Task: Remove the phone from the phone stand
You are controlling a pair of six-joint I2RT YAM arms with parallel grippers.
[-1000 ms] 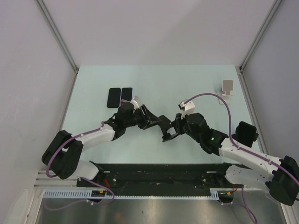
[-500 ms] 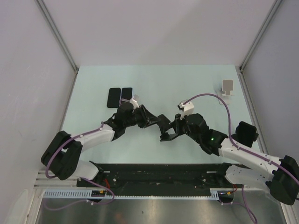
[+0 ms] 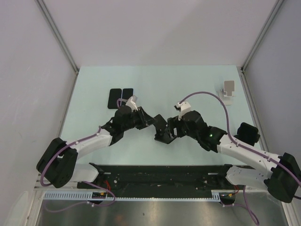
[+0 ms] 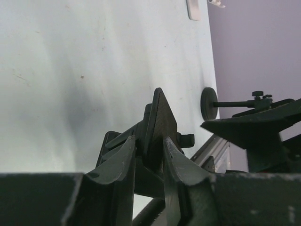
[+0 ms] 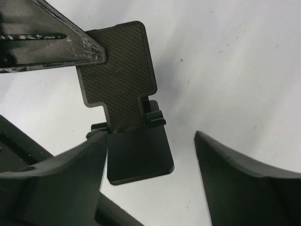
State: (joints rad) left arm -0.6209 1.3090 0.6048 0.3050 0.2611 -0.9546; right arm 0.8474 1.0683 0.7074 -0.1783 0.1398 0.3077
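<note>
The black phone stand (image 3: 162, 133) sits at the table's middle between both arms. My left gripper (image 3: 156, 123) is shut on its upright plate (image 4: 160, 117), one finger on each face. In the right wrist view the textured plate (image 5: 117, 70) rises from the flat base (image 5: 138, 157), and no phone shows on it. My right gripper (image 5: 150, 136) is open; its left finger lies against the base's edge and its right finger stands well clear. Two flat black phones (image 3: 120, 97) lie side by side on the table at the far left.
A small white and grey stand (image 3: 229, 87) is at the far right corner, also visible as the white stand (image 4: 194, 8). The right arm (image 4: 256, 129) crowds the left gripper closely. Grey walls enclose the pale green table (image 3: 188, 84) on three sides.
My right gripper has opened and let go of the stand. My left gripper has closed tighter on the plate, and both arms with the stand have shifted slightly left.
</note>
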